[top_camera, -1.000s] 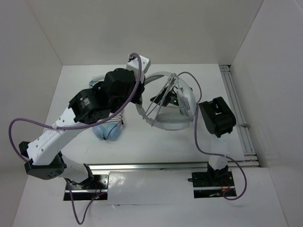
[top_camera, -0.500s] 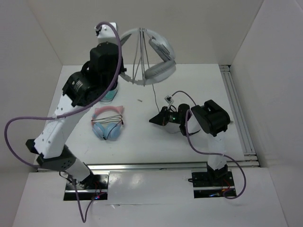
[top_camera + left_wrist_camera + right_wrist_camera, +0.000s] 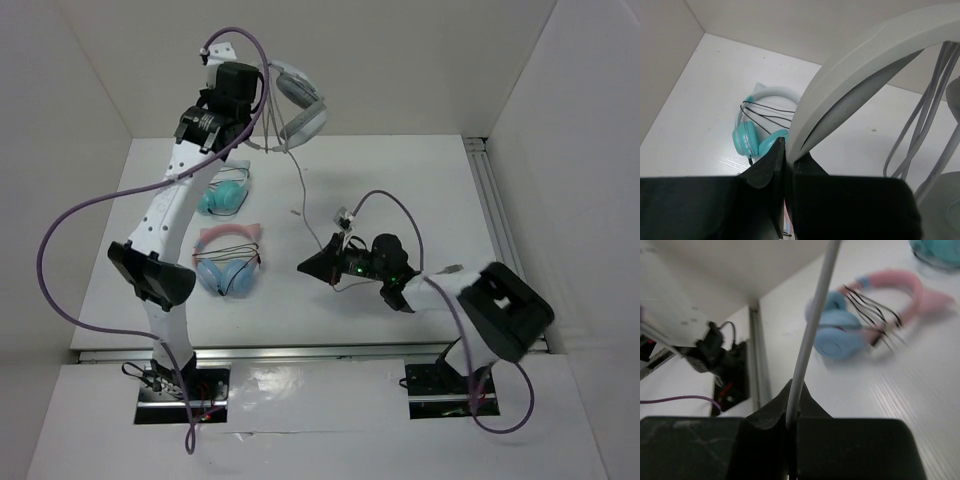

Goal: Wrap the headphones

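My left gripper point(image 3: 262, 105) is raised high at the back, shut on the wide headband point(image 3: 865, 55) of the grey-white headphones point(image 3: 303, 112). In the left wrist view the band is pinched between the black jaws of the left gripper point(image 3: 788, 155), and several cable strands point(image 3: 925, 110) cross the band. The thin grey cable point(image 3: 305, 195) hangs from the headphones down to my right gripper point(image 3: 312, 265), low over the table's middle. In the right wrist view the right gripper point(image 3: 790, 422) is shut on the cable point(image 3: 812, 330), which runs up out of the jaws.
A teal pair with a white band point(image 3: 225, 197) lies at the back left. A pink-banded pair with blue cups point(image 3: 228, 262) lies in front of it, left of the right gripper. A metal rail point(image 3: 500, 230) runs along the right side. White walls enclose the table.
The left arm moved the headphones slightly lower and further back-left. The right arm moved toward the front and slightly left, and its jaws closed on the hanging cable.
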Controlling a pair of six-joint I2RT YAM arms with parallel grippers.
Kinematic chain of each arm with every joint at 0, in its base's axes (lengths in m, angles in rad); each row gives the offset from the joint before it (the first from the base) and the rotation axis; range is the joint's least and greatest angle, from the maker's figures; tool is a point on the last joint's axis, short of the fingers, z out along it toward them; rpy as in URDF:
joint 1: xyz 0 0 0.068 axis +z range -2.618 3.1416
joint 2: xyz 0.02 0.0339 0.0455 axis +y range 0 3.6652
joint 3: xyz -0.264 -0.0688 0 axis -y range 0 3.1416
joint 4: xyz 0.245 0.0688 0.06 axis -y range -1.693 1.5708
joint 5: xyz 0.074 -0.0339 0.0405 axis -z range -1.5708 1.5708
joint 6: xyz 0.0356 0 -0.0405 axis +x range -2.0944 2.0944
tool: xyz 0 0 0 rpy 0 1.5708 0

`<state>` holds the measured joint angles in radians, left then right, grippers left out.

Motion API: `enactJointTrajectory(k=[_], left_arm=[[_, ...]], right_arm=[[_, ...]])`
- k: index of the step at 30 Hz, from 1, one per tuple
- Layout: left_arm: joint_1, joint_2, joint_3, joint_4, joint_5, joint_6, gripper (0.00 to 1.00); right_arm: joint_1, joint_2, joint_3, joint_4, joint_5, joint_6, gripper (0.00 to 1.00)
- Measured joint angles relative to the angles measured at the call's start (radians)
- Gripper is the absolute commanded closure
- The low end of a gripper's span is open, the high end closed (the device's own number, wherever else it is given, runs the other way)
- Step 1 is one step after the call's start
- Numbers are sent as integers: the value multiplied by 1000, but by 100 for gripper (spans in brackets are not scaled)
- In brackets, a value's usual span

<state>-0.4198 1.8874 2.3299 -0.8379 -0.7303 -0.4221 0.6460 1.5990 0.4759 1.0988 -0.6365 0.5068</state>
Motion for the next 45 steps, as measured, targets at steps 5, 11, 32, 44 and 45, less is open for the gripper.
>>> enactJointTrajectory(k=[5, 11, 32, 44, 45], left_arm=[[90, 112, 7, -50, 28, -105, 100], [151, 195, -20, -142, 35, -131, 100], [-181, -54, -624, -103, 100, 159, 100], [-404, -408, -824, -22, 253, 156, 100], [-419, -434, -830, -5, 264, 157, 100]], right_arm=[[148, -296, 93, -292, 147, -128, 100], [253, -404, 224, -645, 317, -248, 100], [277, -404, 676, -1171, 1118, -796, 100], [-21, -398, 563, -1079, 1007, -836, 100], [-41, -393, 563, -1074, 965, -833, 100]])
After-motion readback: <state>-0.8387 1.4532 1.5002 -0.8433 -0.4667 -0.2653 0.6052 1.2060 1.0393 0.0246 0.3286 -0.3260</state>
